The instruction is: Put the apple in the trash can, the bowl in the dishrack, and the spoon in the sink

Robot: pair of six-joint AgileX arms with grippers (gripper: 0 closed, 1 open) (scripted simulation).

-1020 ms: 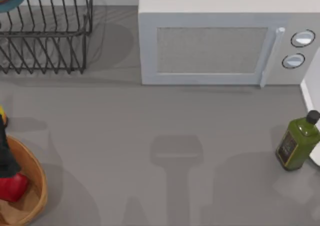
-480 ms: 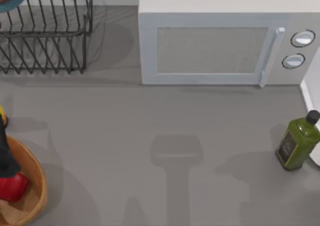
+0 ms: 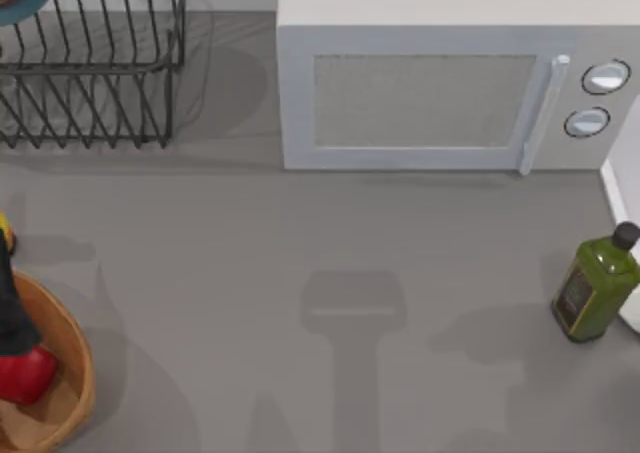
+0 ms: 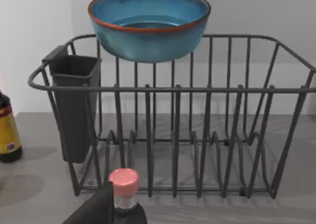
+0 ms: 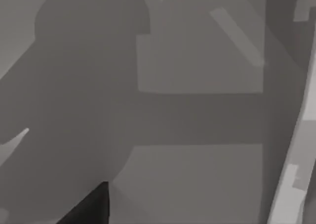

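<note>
A: Anything change?
B: Apple (image 3: 22, 373) still in the trash can (image 3: 72, 358); left gripper (image 3: 12, 323) above it, grip can't tell.
A: Bowl?
B: Bowl (image 4: 149, 22) on dishrack (image 4: 173, 135). Spoon remains.

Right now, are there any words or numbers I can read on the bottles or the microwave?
None can be read.
Green bottle: dark label, print too small to read.
Dark bottle: yellow label with red band, print too blurred to read.
Microwave: two round knobs, no marks I can make out.
Pink-capped bottle: no label in sight.
</note>
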